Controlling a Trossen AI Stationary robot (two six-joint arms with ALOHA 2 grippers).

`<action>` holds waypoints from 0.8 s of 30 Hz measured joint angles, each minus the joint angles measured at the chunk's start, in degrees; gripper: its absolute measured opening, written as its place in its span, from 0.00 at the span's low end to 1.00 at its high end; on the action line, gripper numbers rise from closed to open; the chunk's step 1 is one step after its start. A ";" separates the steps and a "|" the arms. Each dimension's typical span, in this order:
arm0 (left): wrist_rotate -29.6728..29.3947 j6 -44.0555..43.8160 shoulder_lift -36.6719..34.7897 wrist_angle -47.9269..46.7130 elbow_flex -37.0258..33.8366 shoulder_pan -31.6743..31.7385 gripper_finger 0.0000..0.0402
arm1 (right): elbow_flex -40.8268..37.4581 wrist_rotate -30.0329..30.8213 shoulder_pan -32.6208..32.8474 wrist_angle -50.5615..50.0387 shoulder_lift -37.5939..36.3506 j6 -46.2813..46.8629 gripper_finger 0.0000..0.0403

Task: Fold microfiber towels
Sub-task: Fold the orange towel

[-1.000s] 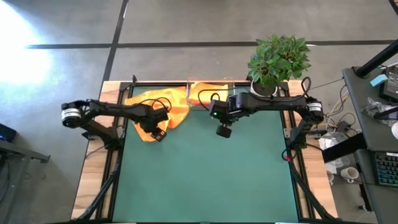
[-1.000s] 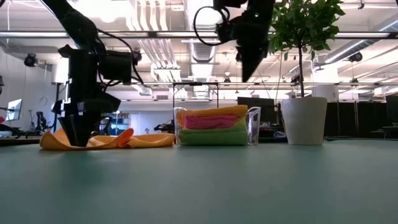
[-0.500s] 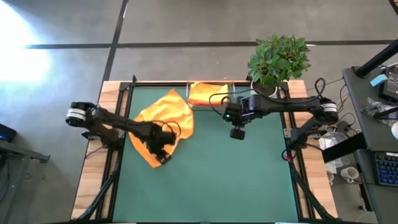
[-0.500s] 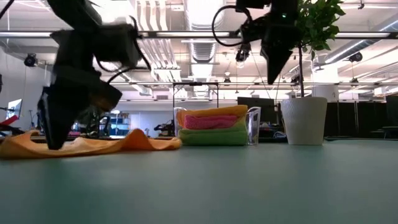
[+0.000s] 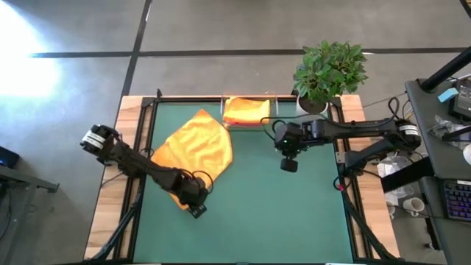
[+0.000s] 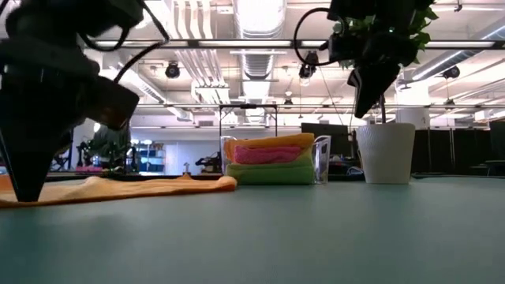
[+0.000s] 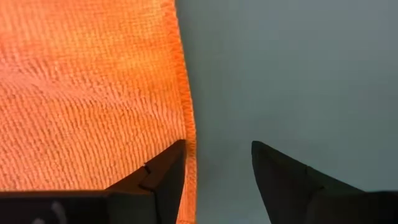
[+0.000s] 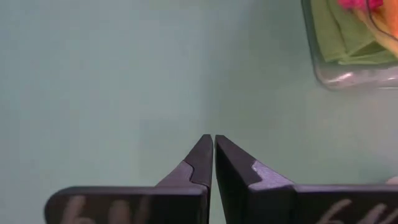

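- High view: a green mat [image 5: 250,206] covers the table, set in a pale wooden frame [image 5: 110,213] over a grey floor crossed by dark lines.
- An orange towel [image 5: 195,147] lies spread on the mat's left half, one corner reaching toward the near side.
- The left gripper [image 5: 193,206] sits at that near corner. In the left wrist view its fingers [image 7: 286,180] stand apart, one over the cloth's stitched edge and the other over bare mat; the cloth is not pinched, as the gap between the fingertips shows.
- The right gripper [image 5: 287,158] hangs above the mat right of centre, clear of every cloth, its jaws pressed together with nothing between them, as the right wrist view shows.
- A clear plastic tray [image 6: 321,160] at the table's far edge holds a folded stack: an orange cloth [image 6: 272,142] on top, a pink towel [image 6: 264,155] in the middle, a lime green towel [image 6: 268,173] beneath. Any cloth deeper in the stack is hidden.
- A potted plant [image 5: 329,70] stands just right of the tray.
- Low view: the room behind is an open workspace with ceiling ducts and strip lights; the left arm shows only as a large dark shape at the frame's left.
- A desk [image 5: 441,147] with cables and a keyboard sits off the table's right, partly cut off.
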 joint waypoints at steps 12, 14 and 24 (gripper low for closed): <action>-21.07 3.52 -1.09 -1.08 6.91 -0.26 0.42 | -2.70 -0.55 0.50 3.79 -3.16 1.72 0.03; -27.57 5.62 -0.96 -1.12 6.89 1.29 0.42 | -2.69 -0.56 0.50 4.93 -2.90 1.70 0.03; -44.04 15.09 -0.79 1.66 6.42 15.40 0.42 | -2.81 -0.53 0.50 12.67 -2.80 3.96 0.03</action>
